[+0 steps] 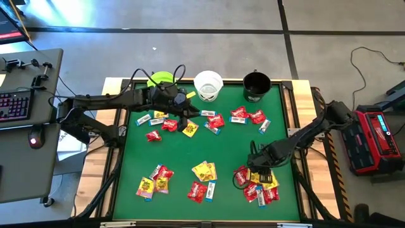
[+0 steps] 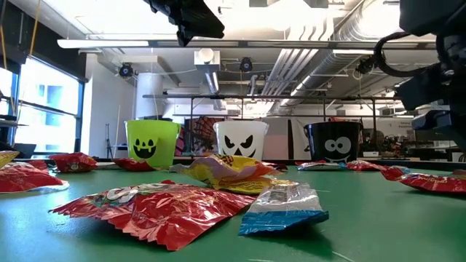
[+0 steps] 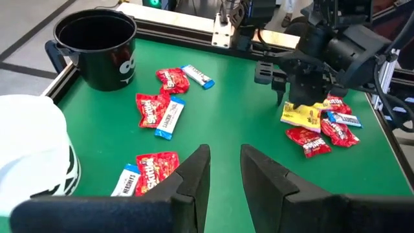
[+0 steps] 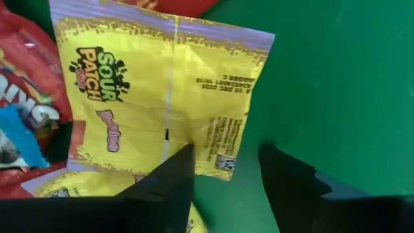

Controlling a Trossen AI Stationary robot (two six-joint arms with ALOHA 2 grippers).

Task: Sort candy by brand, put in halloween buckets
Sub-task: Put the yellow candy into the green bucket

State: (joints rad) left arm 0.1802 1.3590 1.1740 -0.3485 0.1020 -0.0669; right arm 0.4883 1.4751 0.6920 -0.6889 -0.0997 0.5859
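Over the near-right candy pile, I am hanging my right gripper (image 4: 223,171) with its fingers parted and holding nothing.
One finger is lying over the edge of a yellow packet (image 4: 162,90) on the green table (image 1: 228,145); my left gripper (image 3: 223,168), slightly open and empty, is waiting by the lime green bucket (image 1: 161,78), beside the white bucket (image 1: 208,85) and black bucket (image 1: 256,85).

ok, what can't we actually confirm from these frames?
- Lime green bucket: high view, the left arm covers most of it, so its contents are hidden; low view sits below the rims of all three.
- Right gripper: right wrist view shows the jaws open around the yellow packet's edge; whether they touch it can't be told.
- Left gripper: jaws apart, empty.
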